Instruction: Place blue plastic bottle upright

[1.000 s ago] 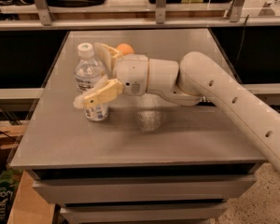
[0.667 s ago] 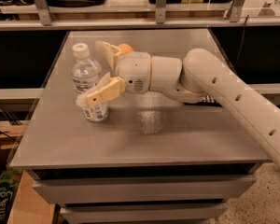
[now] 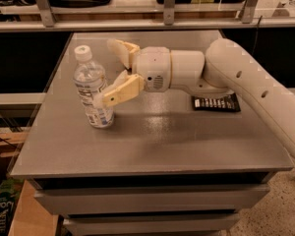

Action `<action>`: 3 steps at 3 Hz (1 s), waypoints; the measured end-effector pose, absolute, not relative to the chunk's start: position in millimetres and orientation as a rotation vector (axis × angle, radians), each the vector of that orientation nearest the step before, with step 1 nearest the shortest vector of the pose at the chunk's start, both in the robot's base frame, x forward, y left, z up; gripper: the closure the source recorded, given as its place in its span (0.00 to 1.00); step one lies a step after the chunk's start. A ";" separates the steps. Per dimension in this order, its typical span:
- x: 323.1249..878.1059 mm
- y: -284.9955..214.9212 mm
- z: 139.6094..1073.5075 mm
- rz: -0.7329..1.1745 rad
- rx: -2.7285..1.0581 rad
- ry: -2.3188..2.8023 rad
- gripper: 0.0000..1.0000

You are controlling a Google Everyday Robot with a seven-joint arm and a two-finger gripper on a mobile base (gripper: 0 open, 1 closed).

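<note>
The blue plastic bottle (image 3: 90, 85) is clear with a white cap and a white label. It stands upright on the grey table (image 3: 152, 141) at the left, leaning slightly. My gripper (image 3: 106, 73) is open just right of the bottle. The near finger (image 3: 119, 92) crosses in front of the bottle's lower half, at or close to its surface. The far finger (image 3: 122, 51) sits behind and to the right of the bottle, apart from it. The white arm reaches in from the right.
A flat black snack wrapper (image 3: 216, 103) lies on the table under the arm, right of centre. A shelf rail with metal posts (image 3: 169, 18) runs along the back. The table's left edge is close to the bottle.
The gripper has drawn back a little to the right, so its near finger covers less of the bottle. The bottle stays standing. The orange ball seen behind the gripper is now hidden.
</note>
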State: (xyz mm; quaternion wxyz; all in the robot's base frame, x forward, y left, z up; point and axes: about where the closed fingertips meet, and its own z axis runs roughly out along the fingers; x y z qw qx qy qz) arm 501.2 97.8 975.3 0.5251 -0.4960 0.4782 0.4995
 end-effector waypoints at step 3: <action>504.1 51.9 969.4 1.217 -1.171 1.233 0.00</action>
